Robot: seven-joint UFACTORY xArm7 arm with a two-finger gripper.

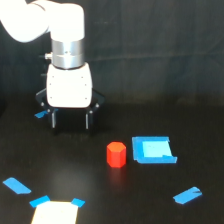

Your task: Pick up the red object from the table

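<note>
On the black table (pixel 100 200), the red object (pixel 116 154) is standing upright, lying toward the exterior view's right of and nearer the camera than the fingers (pixel 71 120), which are hanging spread apart and holding nothing. A blue square patch (pixel 152 150) is sitting just beside the block's right side in the exterior view; blue tape strips (pixel 187 195) are lying well apart, nothing blocking the path.

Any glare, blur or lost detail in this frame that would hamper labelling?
Exterior view: soft overall; the pale patch is blown out; the gripper has dark fingers that merge with the black table, so its opening is unclear; the red object stands out clearly.
</note>
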